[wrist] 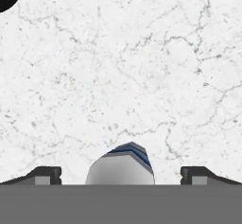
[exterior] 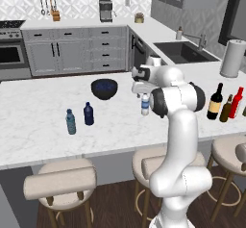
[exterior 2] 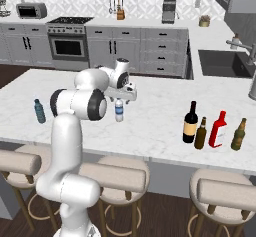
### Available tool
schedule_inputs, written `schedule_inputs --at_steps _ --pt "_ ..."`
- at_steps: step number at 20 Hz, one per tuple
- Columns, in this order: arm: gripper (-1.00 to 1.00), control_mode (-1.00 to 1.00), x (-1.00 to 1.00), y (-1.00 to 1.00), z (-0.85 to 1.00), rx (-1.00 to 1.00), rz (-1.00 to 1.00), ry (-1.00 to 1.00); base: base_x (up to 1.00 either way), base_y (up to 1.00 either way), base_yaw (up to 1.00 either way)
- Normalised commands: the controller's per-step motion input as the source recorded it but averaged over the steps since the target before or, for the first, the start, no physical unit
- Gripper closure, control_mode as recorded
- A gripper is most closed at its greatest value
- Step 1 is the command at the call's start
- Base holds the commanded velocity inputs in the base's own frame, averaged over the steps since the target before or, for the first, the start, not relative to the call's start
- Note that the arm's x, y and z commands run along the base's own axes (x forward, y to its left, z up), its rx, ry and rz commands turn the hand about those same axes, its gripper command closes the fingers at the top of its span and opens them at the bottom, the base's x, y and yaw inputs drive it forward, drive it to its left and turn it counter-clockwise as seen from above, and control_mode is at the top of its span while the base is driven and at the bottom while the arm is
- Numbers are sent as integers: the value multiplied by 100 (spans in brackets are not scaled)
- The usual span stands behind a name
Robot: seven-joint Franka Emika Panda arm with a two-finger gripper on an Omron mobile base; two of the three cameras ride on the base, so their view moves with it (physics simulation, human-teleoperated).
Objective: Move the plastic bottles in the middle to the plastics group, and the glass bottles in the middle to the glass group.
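Note:
The small clear water bottle (exterior: 145, 107) with a bluish label stands upright on the white marble island (exterior: 43, 102), just in front of my arm. My gripper (exterior: 144, 96) hangs right above it, pointing down. In the hand view the bottle's top (wrist: 122, 165) sits between the two fingertips (wrist: 47, 175), which stand wide apart and clear of it, so my gripper (wrist: 122, 176) is open. The teal-blue bottle (exterior: 71, 122) and the navy bottle (exterior: 88, 114) stand together to the left. At the right, the black wine bottle (exterior: 215, 102), the brown bottle (exterior: 226, 108) and the red bottle (exterior: 236, 103) stand close together.
A dark bowl (exterior: 104, 88) sits on the island behind the plastics, left of my hand. An olive-brown bottle (exterior 2: 239, 134) stands right of the red bottle (exterior 2: 218, 129). A paper towel roll (exterior: 232, 58) and the sink (exterior: 182, 51) lie beyond. Stools (exterior: 60, 181) line the near edge.

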Motion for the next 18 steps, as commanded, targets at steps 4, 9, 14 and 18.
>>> schedule_inputs --at_steps 4,9,14,18 --pt "-100 -100 -4 6 -18 0 0 0 0 0 0" --pt "100 -100 -10 8 -28 0 0 2 0 0 0" --pt "100 -100 -17 0 -21 0 0 0 0 0 0" --pt "100 -100 -46 0 17 5 0 -5 0 0 0"
